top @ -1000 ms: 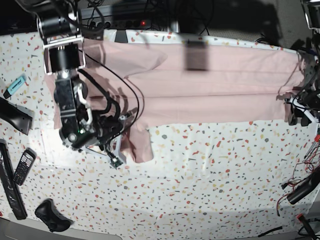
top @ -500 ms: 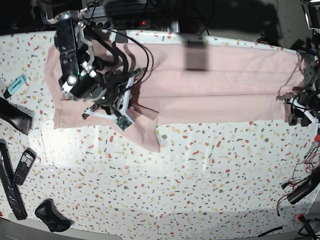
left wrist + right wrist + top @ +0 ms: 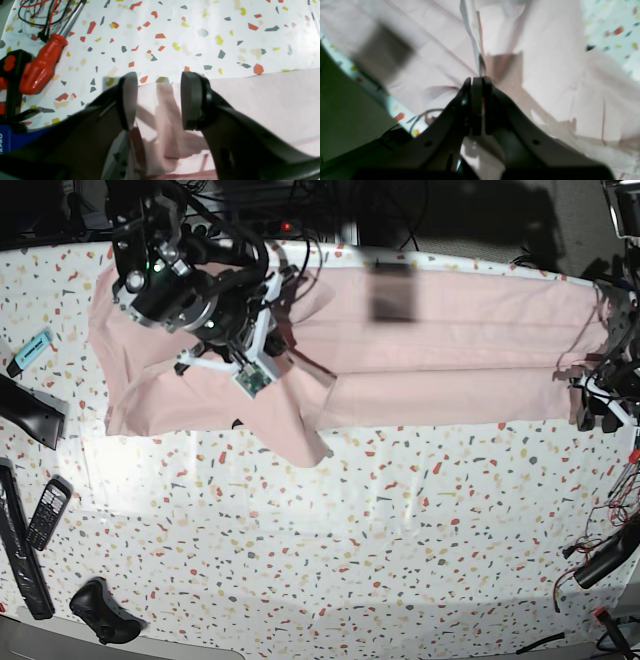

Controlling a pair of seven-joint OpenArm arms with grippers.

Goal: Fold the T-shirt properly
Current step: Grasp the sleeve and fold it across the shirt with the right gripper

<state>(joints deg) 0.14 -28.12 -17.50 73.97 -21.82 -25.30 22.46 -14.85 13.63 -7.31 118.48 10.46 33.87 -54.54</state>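
The pale pink T-shirt (image 3: 450,350) lies in a long band along the far side of the speckled table (image 3: 400,530). My right gripper (image 3: 283,358) hangs over its left part. In the right wrist view this gripper (image 3: 477,82) is shut, with a raised fold of the T-shirt (image 3: 545,50) pinched at its tips. A loose flap (image 3: 300,435) hangs toward the front. My left gripper (image 3: 597,412) sits at the shirt's right end. In the left wrist view it (image 3: 160,100) stands open, its fingers on either side of the T-shirt's (image 3: 262,100) corner edge without pressing it.
A red-handled screwdriver (image 3: 42,65) and cables (image 3: 45,15) lie beside the left gripper. On the table's left edge are a phone (image 3: 48,513), a teal marker (image 3: 30,352), a black bar (image 3: 20,550) and a black lump (image 3: 100,612). More wires (image 3: 610,550) trail at the right edge.
My right arm has swung from the shirt's front-left corner up toward the far edge, pulling pinched fabric and the loose flap with it. The left arm has stayed still.
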